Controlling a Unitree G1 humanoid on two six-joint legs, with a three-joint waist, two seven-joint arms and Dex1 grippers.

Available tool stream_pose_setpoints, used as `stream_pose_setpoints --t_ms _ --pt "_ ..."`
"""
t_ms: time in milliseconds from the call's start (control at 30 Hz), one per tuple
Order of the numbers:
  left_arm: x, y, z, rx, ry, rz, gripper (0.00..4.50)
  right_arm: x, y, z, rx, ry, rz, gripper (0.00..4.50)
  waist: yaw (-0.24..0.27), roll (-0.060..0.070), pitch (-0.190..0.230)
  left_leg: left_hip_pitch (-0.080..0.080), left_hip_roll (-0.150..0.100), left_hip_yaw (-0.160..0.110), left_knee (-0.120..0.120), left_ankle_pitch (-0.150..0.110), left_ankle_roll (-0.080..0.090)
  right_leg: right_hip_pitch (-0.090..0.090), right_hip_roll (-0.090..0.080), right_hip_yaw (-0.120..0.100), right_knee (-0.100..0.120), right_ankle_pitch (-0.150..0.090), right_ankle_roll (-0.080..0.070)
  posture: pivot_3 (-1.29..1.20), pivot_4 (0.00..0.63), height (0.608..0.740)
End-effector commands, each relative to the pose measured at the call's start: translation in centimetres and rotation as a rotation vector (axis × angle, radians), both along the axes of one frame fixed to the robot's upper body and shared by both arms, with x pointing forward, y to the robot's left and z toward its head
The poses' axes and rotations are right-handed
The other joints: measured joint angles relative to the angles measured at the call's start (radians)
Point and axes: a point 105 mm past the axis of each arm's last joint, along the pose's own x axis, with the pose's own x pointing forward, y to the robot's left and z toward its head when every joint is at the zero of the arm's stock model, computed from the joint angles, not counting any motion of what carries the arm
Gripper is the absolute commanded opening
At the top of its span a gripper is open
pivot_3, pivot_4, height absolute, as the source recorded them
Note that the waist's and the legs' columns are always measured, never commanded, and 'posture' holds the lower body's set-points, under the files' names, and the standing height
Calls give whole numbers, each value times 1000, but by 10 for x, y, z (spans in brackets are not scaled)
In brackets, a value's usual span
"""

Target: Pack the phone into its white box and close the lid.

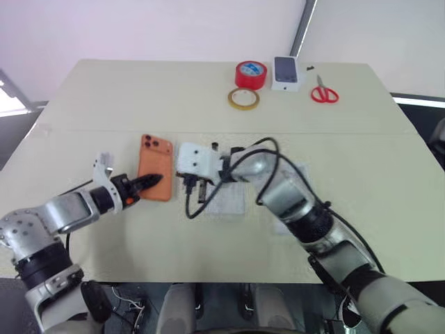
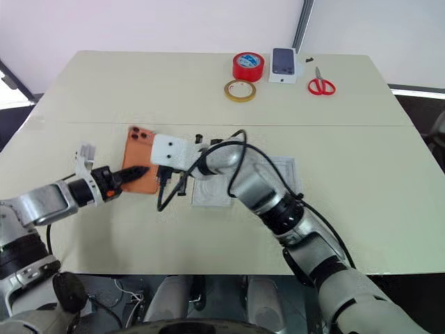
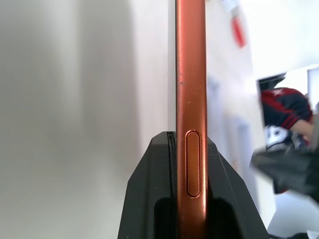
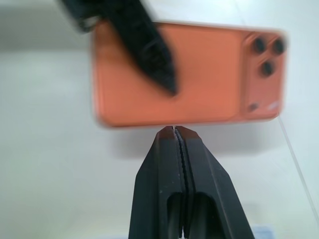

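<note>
- The left end effector (image 1: 149, 182) is clamped on the near end of the phone (image 1: 156, 165); the left wrist view shows its two black fingers (image 3: 227, 199) pressed on either face of the thin orange edge, with a side button between them.
- The right end effector (image 4: 174, 131) has its fingers fully together, gripping nothing — its tip sits just beside the phone's long edge without visibly touching it.
- The phone is flat and orange with rounded corners, and a cluster of dark lenses sits at its far corner. It appears slightly raised off the worktop (image 1: 139, 97), to the robot's left of the white box (image 2: 212, 191).
- The white box lies open just under the right forearm, a shallow tray partly hidden by it.
- Judged step: the phone is picked up and not yet in the box. Next it must be carried rightward and lowered level into the tray, and the right arm must clear away first.
- Far across the worktop lie a red tape roll (image 1: 250, 74), a yellowish tape ring (image 1: 243, 99), a small picture box (image 1: 286, 73) and red scissors (image 1: 323, 91).
</note>
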Motion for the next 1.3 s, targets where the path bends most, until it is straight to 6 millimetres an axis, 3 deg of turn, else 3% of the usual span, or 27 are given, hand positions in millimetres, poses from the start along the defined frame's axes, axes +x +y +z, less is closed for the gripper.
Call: stream_pose_setpoints --t_ms 33,233,400,533,933,1300 --pt "10 -26 26 -45 -76 -43 21 1 -29 13 3 -38 -18 0 -2 0 0 0 -1 0 0 0 0 1 0 0 -2 0 0 0 150 740" --pt "14 -85 22 -94 1 -134 21 18 -83 5 -58 -24 -181 0 -1 -1 0 0 -2 1 -2 0 5 2 0 0 -5 0 1 0 150 740" --pt "8 -109 4 -125 116 -146 21 25 -110 1 -84 -16 -285 0 -3 -1 1 1 -1 1 -1 1 6 3 2 0 -5 0 1 0 150 740" --pt "2 -117 -5 -131 168 -157 21 26 -123 -1 -100 -15 -330 0 0 -2 1 1 0 0 1 1 6 5 4 -1 -4 0 1 0 150 740" --pt "-6 -133 -25 -62 222 -211 21 23 -142 -4 -135 3 -361 0 5 -2 2 1 0 -2 7 1 8 9 8 -2 -5 0 1 0 150 740" --pt "-3 -141 -26 -53 211 -229 21 -2 -140 -11 -76 97 -248 0 23 -2 2 2 0 -3 8 1 8 9 8 -2 -6 0 1 0 150 740"
